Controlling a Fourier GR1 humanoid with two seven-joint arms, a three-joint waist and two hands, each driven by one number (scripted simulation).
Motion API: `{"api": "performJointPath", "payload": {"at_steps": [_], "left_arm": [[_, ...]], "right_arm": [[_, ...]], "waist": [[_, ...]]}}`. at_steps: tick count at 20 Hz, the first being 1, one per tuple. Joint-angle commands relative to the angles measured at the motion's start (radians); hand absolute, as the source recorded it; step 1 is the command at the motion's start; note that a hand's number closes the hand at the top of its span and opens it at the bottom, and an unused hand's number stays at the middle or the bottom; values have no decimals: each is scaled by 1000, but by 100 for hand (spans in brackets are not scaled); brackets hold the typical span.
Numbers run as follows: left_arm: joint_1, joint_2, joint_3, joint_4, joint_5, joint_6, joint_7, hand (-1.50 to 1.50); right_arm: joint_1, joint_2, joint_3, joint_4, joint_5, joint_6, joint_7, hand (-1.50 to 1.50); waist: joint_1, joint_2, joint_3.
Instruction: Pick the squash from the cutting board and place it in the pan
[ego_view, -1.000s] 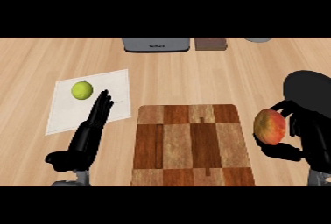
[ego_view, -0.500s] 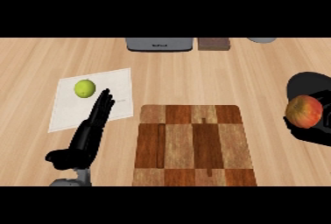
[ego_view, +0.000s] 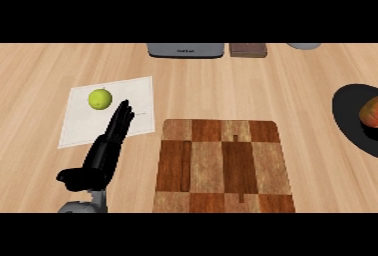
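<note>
Left robot hand is resting left of the cutting board, fingers straight and holding nothing, apparently parked clear of the work. Beyond its fingertips a lime is lying on a white sheet. Right of the board, the squash is sitting in the black pan at the table edge, likely delivered. The right robot hand is showing nowhere.
</note>
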Motion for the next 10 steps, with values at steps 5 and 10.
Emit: {"api": "performJointPath", "payload": {"at_steps": [5,10], "left_arm": [[-25,9,3,11,3,-18,12,0],[-16,-16,-16,24,-15,0,-25,0]], "right_arm": [[-248,-157,-155,490,-118,-99,-268,150],[-310,-241,-193,663,-128,-101,-363,150]], "waist": [[20,8,2],[34,16,4]]}}
